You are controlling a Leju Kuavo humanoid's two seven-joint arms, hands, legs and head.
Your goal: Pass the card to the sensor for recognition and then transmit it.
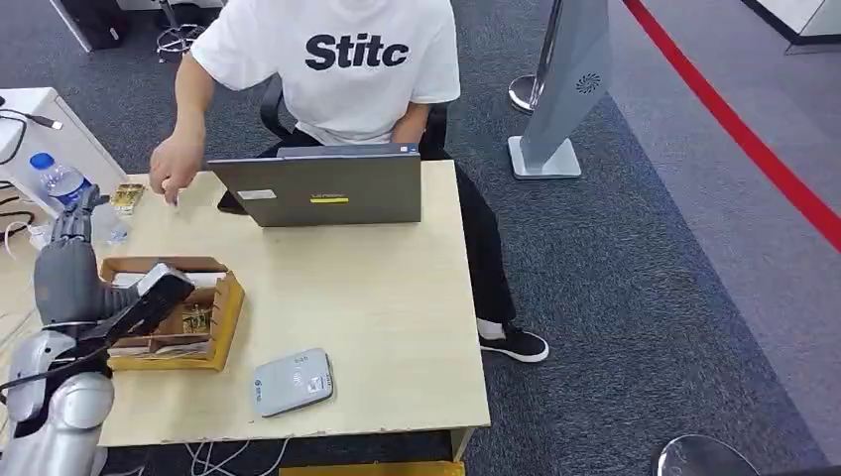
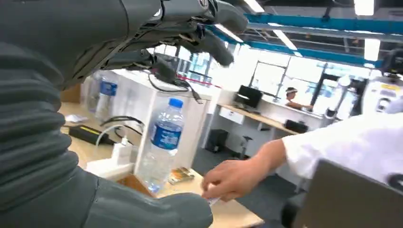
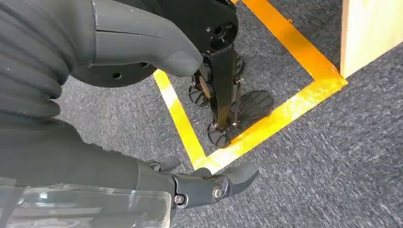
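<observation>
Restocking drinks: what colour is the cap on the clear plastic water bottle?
Blue cap, clearest in the left wrist view.

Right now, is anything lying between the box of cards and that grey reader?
Nothing visible. Bare table separates the card box from the sensor; the left hand is raised beside the box.

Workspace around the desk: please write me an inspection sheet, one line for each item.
Surface: light wooden table.
Job's things: grey card sensor near the front edge; card not seen for certain.
Clutter: brown tray, laptop, water bottle.
Hands: left hand raised beside the tray, holding nothing; right hand hanging over the floor, holding nothing.
Cables: white cables under the front edge.
Surroundings: seated person reaching onto the table; yellow floor tape.
</observation>
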